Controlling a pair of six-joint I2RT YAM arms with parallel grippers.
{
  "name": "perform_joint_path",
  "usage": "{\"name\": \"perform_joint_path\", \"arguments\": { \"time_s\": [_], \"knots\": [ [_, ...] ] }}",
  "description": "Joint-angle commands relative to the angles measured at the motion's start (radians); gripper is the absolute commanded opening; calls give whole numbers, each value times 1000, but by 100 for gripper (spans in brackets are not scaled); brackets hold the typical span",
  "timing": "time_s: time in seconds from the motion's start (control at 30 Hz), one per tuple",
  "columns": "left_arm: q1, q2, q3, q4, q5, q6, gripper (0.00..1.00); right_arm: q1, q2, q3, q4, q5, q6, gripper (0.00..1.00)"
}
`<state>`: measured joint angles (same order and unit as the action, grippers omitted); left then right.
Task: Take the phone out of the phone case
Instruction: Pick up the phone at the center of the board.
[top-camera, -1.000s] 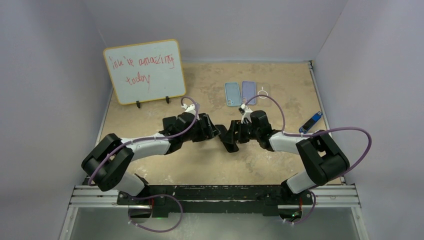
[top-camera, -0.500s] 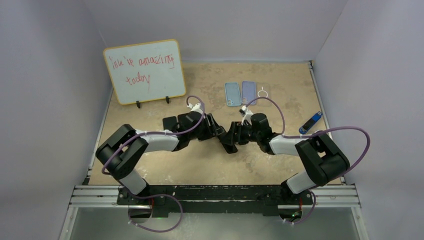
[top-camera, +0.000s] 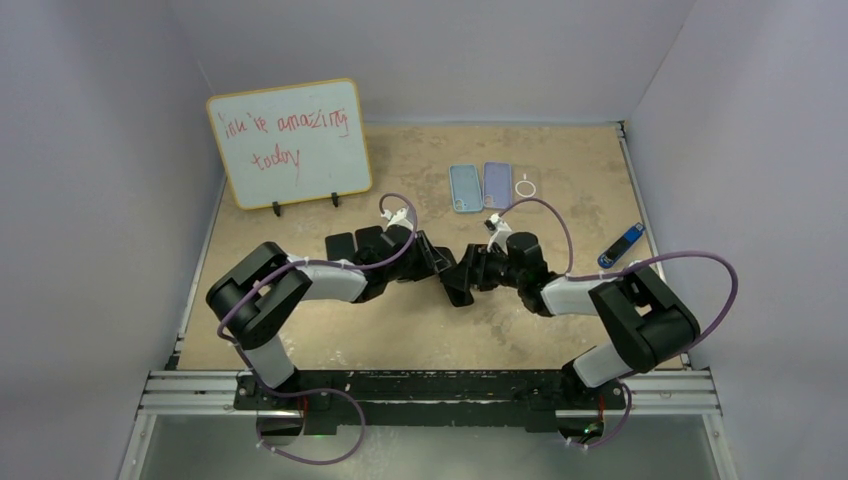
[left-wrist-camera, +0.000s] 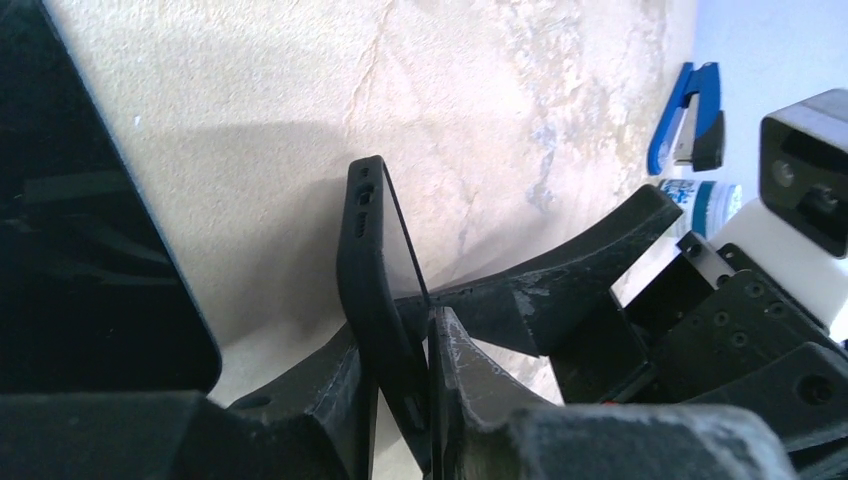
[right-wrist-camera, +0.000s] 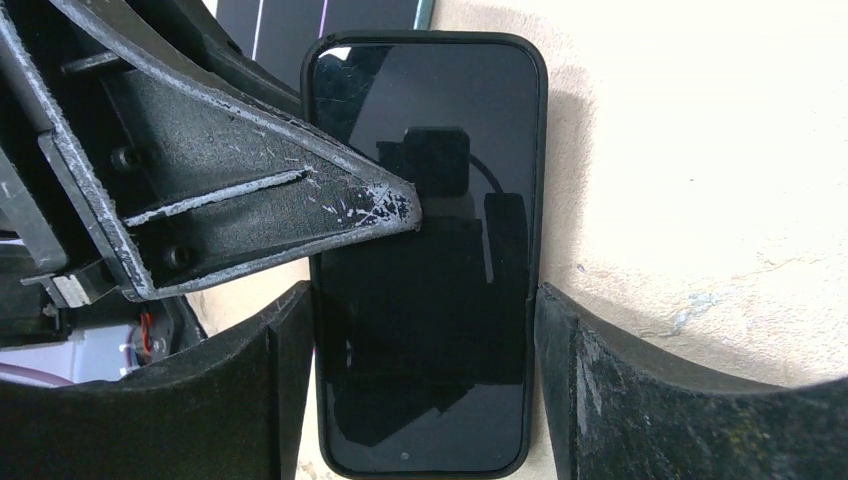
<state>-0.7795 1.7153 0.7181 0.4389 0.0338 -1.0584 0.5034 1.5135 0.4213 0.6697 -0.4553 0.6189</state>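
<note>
**Mia:** Where is the phone (right-wrist-camera: 428, 330)?

**Sam:** It is in the middle of the table (top-camera: 560, 170). It is still inside its black case (left-wrist-camera: 362, 270), and it is held tilted on its long side.

**Mia:** Who has it?

**Sam:** Both do. The right gripper (right-wrist-camera: 425, 350) is on the 3 o'clock side. It squeezes the two long sides of the case. The left gripper (left-wrist-camera: 400, 385) is on the 9 o'clock side. It pinches the front and the back, with one finger on the glass.

**Mia:** What else is there?

**Sam:** A whiteboard (top-camera: 290, 142) with red writing stands at 10 o'clock. A light blue case (top-camera: 463, 187) and a purple case (top-camera: 497, 184) lie side by side at 12 o'clock. A small blue thing (top-camera: 621, 245) lies at 3 o'clock.
</note>
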Motion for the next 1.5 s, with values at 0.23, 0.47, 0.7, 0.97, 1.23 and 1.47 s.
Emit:
{"name": "perform_joint_path", "arguments": {
  "time_s": [0.23,0.47,0.7,0.97,1.23,1.47],
  "knots": [
    [15,-89,-55,175,-15,79,0,14,-118,-88,213,-3,21,52],
    [46,-188,-100,191,-15,111,0,12,-292,-144,172,104,-21,80],
    [83,-284,-155,240,-8,118,0,13,-410,-182,200,145,-27,92],
    [105,-388,-224,343,-15,100,0,13,-406,-239,355,80,41,99],
    [120,-451,-307,500,-19,18,0,14,-386,-263,491,32,83,99],
    [120,-476,-343,591,-32,-57,0,14,-357,-269,555,-1,102,96]
  ]
}}
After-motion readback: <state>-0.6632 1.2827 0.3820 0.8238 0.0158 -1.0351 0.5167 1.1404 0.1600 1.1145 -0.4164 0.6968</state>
